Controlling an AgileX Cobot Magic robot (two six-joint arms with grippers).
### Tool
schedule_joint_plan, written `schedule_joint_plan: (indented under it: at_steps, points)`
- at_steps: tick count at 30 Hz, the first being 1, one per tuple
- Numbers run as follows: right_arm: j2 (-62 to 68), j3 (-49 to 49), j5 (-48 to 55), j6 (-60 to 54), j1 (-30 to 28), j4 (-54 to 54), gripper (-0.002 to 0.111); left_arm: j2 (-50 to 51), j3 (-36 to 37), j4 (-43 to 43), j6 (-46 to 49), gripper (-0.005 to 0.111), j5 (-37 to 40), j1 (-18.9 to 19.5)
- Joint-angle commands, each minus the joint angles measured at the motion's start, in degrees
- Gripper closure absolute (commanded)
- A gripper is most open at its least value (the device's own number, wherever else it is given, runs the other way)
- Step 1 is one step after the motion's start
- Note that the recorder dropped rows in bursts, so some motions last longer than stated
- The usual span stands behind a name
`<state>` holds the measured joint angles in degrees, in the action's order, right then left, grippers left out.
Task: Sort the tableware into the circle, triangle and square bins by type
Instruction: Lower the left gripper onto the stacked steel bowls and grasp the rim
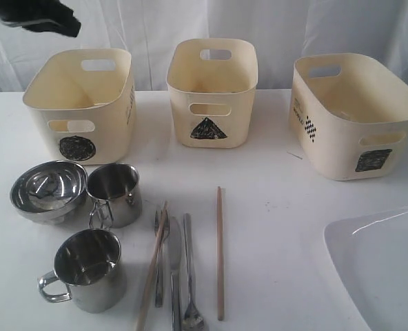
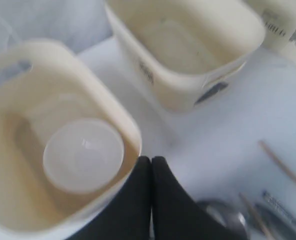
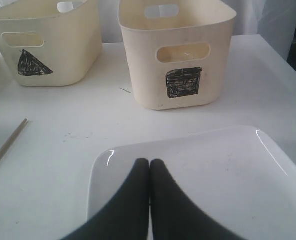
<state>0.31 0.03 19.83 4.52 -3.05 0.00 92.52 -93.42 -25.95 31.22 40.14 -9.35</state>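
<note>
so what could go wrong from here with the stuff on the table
The steel bowl sits tight against a mug; lifting one may knock the other.
One chopstick lies across the fork, so picking either could drag its neighbour.
The white plate lies flat under the shut right fingers; it may slip.

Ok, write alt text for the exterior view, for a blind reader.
Three cream plastic tubs line the back of a white table, marked left to right with a black circle, triangle and square. In front sit a shiny steel bowl, two steel mugs, steel cutlery and two wooden chopsticks; a white plate edges in at lower right.
</note>
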Motion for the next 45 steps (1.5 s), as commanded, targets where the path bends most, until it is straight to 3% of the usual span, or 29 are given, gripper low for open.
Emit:
schedule_joint_plan:
  at_steps: [1, 3, 6, 12, 20, 22, 28, 34, 39, 42, 45]
  points:
    - [-0.3, 0.0, -0.1, 0.2, -0.3, 0.0, 0.108, -3.1, 8.0, 30.5, -27.2, 0.107, 9.9, 0.0]
    - [-0.3, 0.0, -0.1, 0.2, -0.3, 0.0, 0.108, -3.1, 14.9, 34.2, -31.2, 0.107, 11.0, 0.0]
    - [-0.3, 0.0, -0.1, 0.2, -0.3, 0.0, 0.108, -2.0, 22.9, 32.8, -31.2, 0.107, 5.3, 0.0]
    - [-0.3, 0.0, -0.1, 0.2, -0.3, 0.0, 0.108, -1.5, 27.9, 31.0, -31.2, 0.103, -2.0, 0.0]
    - [-0.3, 0.0, -0.1, 0.2, -0.3, 0.0, 0.108, 1.3, 28.0, 32.5, -43.0, 0.048, -7.1, 0.0]
    - [-0.3, 0.0, -0.1, 0.2, -0.3, 0.0, 0.108, 2.5, 28.1, 35.2, -47.8, 0.042, -7.1, 0.0]
    - [-0.3, 0.0, -0.1, 0.2, -0.3, 0.0, 0.108, 7.3, 28.1, 44.7, -55.9, 0.043, -8.9, 0.1]
    - [-0.3, 0.0, -0.1, 0.2, -0.3, 0.0, 0.108, 11.6, 28.1, 40.5, -56.6, 0.043, -15.1, 0.1]
    - [-0.3, 0.0, -0.1, 0.2, -0.3, 0.0, 0.108, 13.6, 28.1, 39.7, -56.8, 0.043, -14.8, 0.1]
    - [-0.3, 0.0, -0.1, 0.2, -0.3, 0.0, 0.108, 14.5, 28.1, 39.7, -56.8, 0.058, -13.6, 0.1]
    - [-0.3, 0.0, -0.1, 0.2, -0.3, 0.0, 0.108, 14.5, 28.1, 40.0, -56.8, 0.09, -9.8, 0.1]
